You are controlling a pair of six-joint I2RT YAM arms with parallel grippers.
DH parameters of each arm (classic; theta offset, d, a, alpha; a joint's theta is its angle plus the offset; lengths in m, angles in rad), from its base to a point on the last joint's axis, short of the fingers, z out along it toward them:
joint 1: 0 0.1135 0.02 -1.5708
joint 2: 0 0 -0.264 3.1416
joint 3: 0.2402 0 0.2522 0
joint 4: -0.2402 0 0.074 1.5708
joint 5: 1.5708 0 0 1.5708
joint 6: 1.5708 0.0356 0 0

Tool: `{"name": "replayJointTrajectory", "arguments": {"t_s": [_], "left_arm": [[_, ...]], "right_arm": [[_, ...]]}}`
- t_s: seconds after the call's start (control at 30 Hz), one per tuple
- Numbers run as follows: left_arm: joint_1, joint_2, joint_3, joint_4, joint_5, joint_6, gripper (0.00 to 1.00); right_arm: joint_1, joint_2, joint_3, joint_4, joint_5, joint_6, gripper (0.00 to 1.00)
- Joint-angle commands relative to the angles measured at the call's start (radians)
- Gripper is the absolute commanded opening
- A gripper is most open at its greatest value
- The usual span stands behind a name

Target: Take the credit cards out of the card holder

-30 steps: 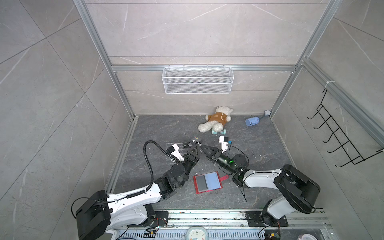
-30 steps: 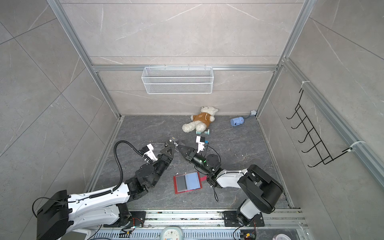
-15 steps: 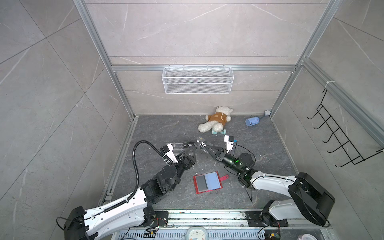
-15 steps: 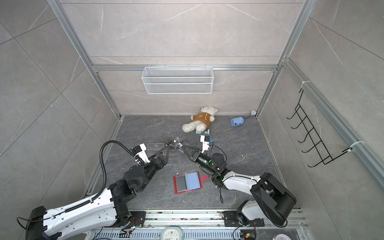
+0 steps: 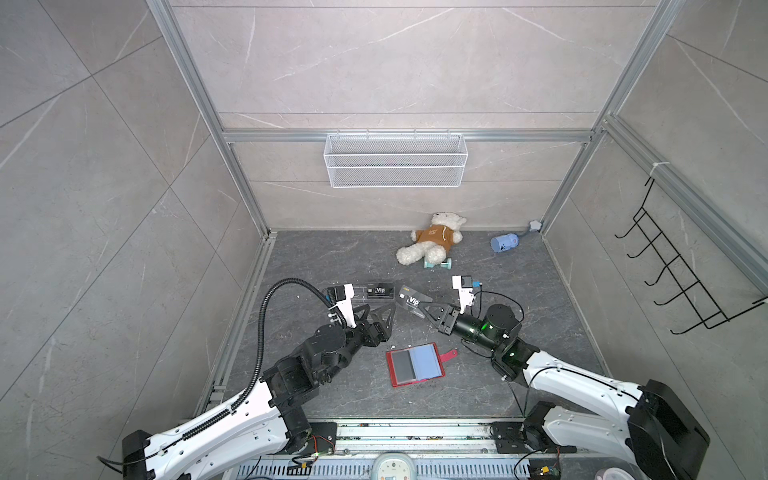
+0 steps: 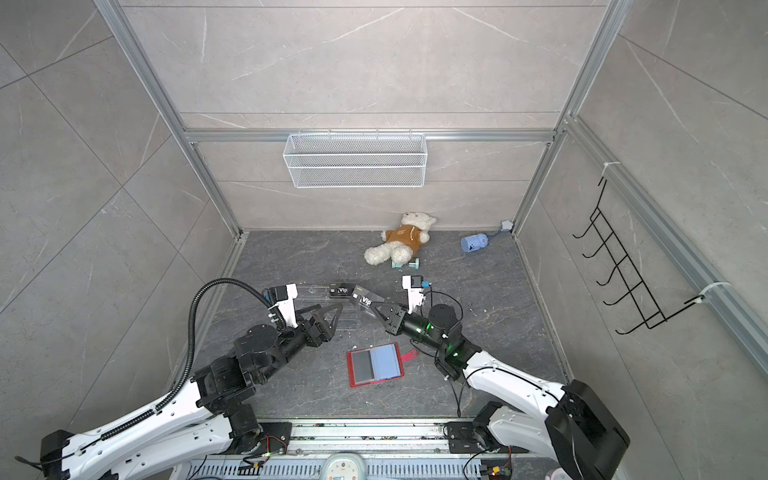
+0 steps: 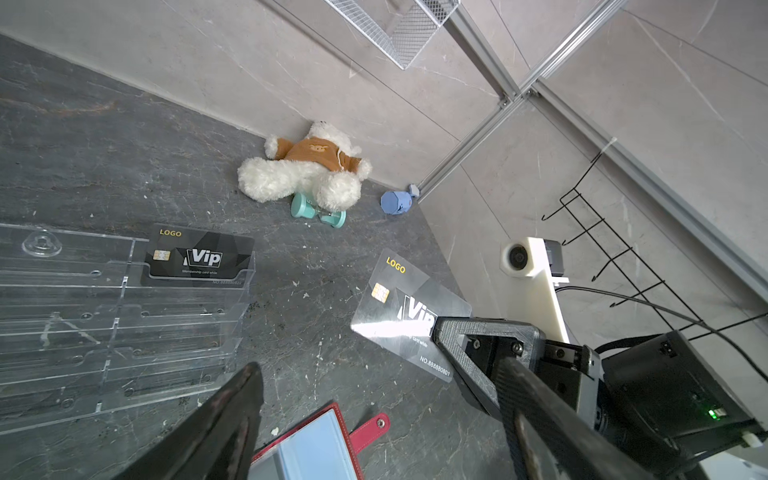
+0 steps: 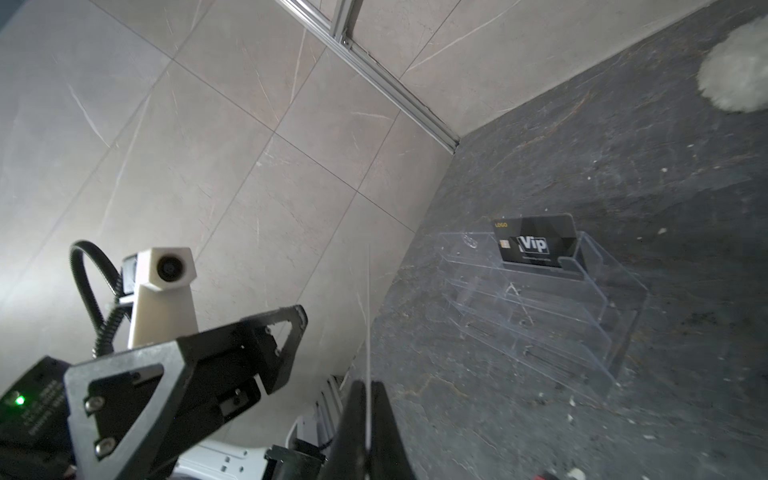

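While the right hand (image 5: pixel 419 308) pinches a card (image 5: pixel 409 299), the rack (image 7: pixel 83 324) lies just beyond, nearer the open left hand (image 5: pixel 381 307).

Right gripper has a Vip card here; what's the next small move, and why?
Probably carry the held card away from the clear rack: the right gripper is shut on it, another card stands in the rack, and the left gripper is open, empty.

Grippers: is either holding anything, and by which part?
The right gripper pinches a Vip card by its short end beside the lettering; the left gripper is open, empty.
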Motion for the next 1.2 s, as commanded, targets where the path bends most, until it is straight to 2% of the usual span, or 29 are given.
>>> {"name": "replayJointTrajectory", "arguments": {"t_s": [0.0,0.13,0.4,0.53,0.67,0.83,0.97,1.07,1.17], "left_arm": [[0.034,-0.011,0.047,-0.065,0.118,0.083,0.89],[0.078,-0.017,0.069,-0.081,0.240,0.146,0.89],[0.130,0.048,0.189,-0.175,0.518,0.363,0.89],[0.151,0.109,0.242,-0.220,0.654,0.463,0.88],[0.164,0.150,0.276,-0.258,0.743,0.562,0.87],[0.186,0.190,0.313,-0.296,0.926,0.704,0.85],[0.190,0.234,0.382,-0.390,1.004,0.819,0.84],[0.191,0.265,0.409,-0.426,1.075,0.900,0.83],[0.190,0.292,0.434,-0.465,1.091,0.957,0.83]], "right_arm": [[-0.005,-0.059,0.011,-0.170,-0.013,-0.130,0.00],[-0.005,-0.110,0.010,-0.239,-0.029,-0.181,0.00],[-0.005,-0.200,0.027,-0.392,-0.060,-0.295,0.00],[-0.006,-0.250,0.033,-0.471,-0.058,-0.392,0.00],[-0.005,-0.317,0.005,-0.473,-0.058,-0.493,0.00],[-0.004,-0.375,0.002,-0.519,-0.095,-0.623,0.00],[-0.004,-0.406,0.003,-0.538,-0.158,-0.699,0.00],[-0.004,-0.439,-0.012,-0.535,-0.157,-0.736,0.00],[-0.006,-0.450,-0.016,-0.549,-0.161,-0.758,0.00]]}}
